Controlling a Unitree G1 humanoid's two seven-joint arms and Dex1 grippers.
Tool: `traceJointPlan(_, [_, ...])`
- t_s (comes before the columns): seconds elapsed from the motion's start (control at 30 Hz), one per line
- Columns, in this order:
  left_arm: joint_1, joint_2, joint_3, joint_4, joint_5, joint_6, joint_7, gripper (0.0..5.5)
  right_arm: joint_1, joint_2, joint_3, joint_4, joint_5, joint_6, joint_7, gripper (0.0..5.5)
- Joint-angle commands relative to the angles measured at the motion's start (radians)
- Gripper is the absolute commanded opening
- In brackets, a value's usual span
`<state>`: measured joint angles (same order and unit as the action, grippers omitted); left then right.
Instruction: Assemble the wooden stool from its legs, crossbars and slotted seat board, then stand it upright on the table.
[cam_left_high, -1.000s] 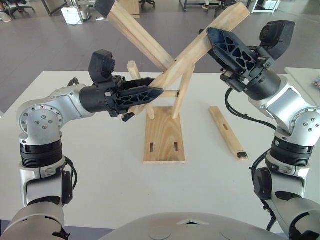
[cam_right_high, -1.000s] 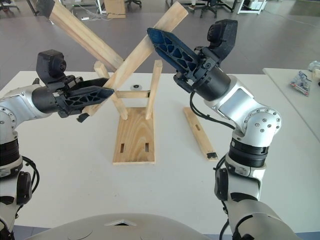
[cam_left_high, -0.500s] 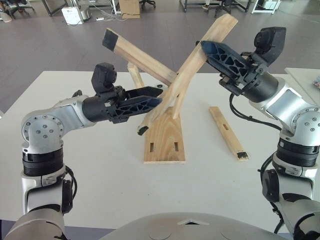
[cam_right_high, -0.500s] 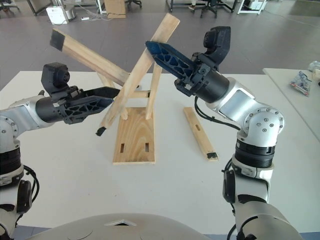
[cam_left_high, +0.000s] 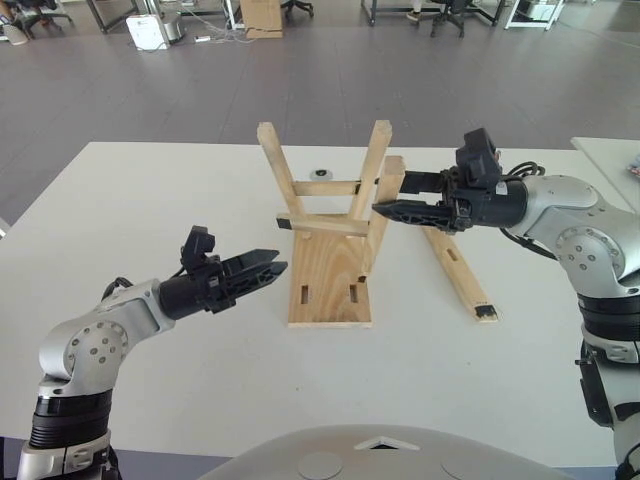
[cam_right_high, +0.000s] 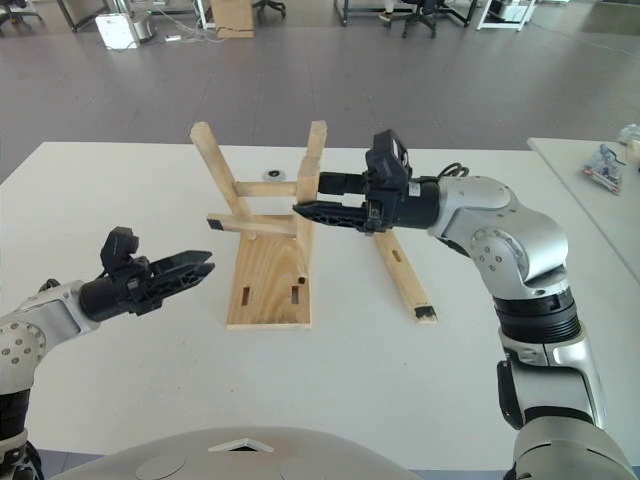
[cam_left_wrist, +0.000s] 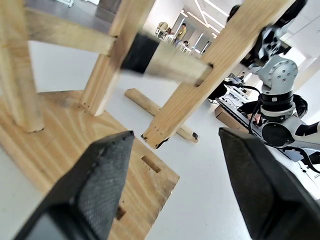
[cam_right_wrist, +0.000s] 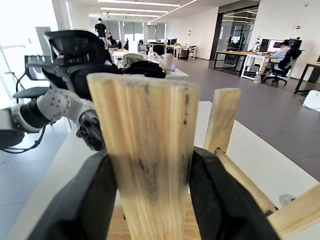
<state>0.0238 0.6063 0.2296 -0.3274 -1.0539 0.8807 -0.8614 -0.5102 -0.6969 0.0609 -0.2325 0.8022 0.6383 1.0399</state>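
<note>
The stool is roughly half built and upside down. The left fingers hang well above the tabletop, spread wide and empty, with their tips aimed at the seat board just ahead of them. The left arm is bent and held well above the surface.

The board lies flat. Two legs stand in its far slots, beyond the left fingertips, and a crossbar joins them. The two near slots look empty.

A third leg leans over the board, clamped between the right fingers near its upper end. The right wrist view shows the wood filling the gap between them. A dark-tipped second crossbar runs out of this leg, away from the right fingers and across the front of the standing pair. The leg's foot is close over the board, below the right fingers, and I judge it not yet seated. The right arm reaches in level from the side.

A fourth leg lies loose on the tabletop beneath that forearm.

Left to do, by my reckoning: seat the third leg, fit the fourth, and turn the stool upright.
</note>
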Motion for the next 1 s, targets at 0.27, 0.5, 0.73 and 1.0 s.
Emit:
traceJointPlan(0.27, [-0.04,-0.002,-0.003,0.024,-0.002,0.007,0.006,3.13,0.035,0.063,-0.062,-0.032,0.061,0.006,0.05,2.04])
traceJointPlan(0.5, [0.133,0.097,-0.082,0.192,0.195,-0.077,-0.134,3.13,0.079,0.074,-0.078,-0.039,0.059,-0.003,0.063,2.04])
traceJointPlan(0.73, [0.147,0.076,-0.076,0.264,0.238,-0.107,-0.153,3.13,0.066,0.09,-0.068,0.001,0.045,-0.002,0.084,2.04])
traceJointPlan(1.0, [0.14,0.042,-0.084,0.284,0.27,-0.138,-0.148,3.13,0.03,0.09,-0.051,0.083,-0.001,-0.004,0.132,2.04])
